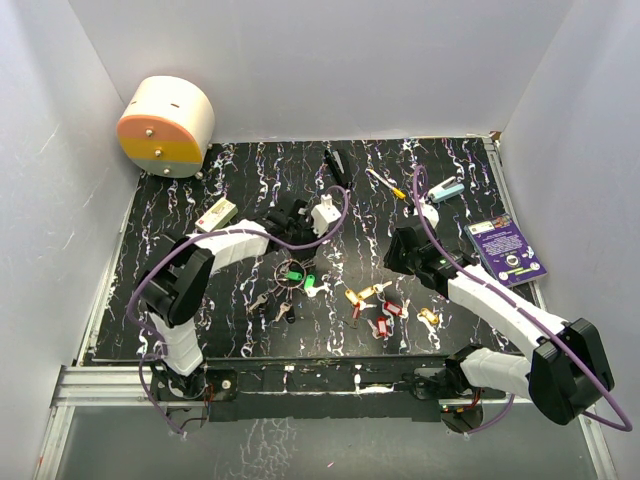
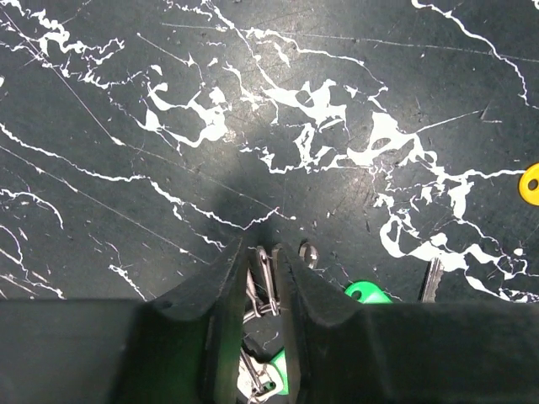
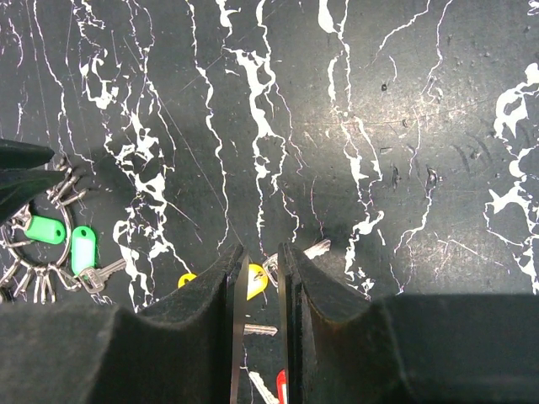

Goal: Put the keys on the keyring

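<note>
Though edge-on, key (image 3: 237, 337) (apparently) along claw (image 3: 259, 249)

Lab rig, white walls (image 1: 320, 70), marbled table (image 1: 260, 170)

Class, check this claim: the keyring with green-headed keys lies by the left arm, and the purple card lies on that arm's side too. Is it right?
No. In the top external view the purple card lies on the right arm's side, beside that arm. The keyring does lie by the left arm.
</note>
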Tool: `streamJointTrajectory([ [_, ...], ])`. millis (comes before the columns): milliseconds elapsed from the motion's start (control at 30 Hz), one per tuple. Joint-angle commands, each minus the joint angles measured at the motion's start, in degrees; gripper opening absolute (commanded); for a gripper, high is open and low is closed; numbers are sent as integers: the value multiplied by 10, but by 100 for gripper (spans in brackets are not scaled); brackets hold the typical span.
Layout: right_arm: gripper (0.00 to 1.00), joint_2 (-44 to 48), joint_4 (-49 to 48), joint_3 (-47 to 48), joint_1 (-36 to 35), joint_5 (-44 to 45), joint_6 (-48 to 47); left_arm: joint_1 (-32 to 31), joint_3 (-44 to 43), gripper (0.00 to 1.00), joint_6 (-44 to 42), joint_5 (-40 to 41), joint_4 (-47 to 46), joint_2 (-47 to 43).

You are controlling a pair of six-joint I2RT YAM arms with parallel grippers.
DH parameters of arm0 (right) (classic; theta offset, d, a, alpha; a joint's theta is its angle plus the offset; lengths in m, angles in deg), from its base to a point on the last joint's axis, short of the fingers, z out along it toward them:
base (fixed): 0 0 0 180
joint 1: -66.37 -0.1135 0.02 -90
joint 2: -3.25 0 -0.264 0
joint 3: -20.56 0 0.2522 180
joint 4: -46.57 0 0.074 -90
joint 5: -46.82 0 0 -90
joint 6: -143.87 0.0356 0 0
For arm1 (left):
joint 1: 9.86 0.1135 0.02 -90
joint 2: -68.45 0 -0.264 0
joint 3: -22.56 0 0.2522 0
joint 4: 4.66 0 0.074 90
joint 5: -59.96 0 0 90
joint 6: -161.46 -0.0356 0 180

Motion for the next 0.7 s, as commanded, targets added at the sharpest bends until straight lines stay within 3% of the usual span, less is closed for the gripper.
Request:
streamJointTrajectory([
  [0, 26, 1, -32, 1, 4, 14, -8, -2, -32, 24, -2, -16, 7, -3],
  [100, 26, -3, -33, 1, 4, 16, -11, -2, -29, 35, -18, 16, 4, -15],
  [167, 26, -4, -34, 1, 3, 16, -13, -1, -21, 37, -30, 38, -2, -24],
  [500, 26, -8, -38, 0, 4, 14, -18, 12, 19, 35, -24, 130, -40, -55],
  [667, 26, -11, -45, -1, 4, 8, -19, 18, 30, 34, -12, 88, -15, -56],
])
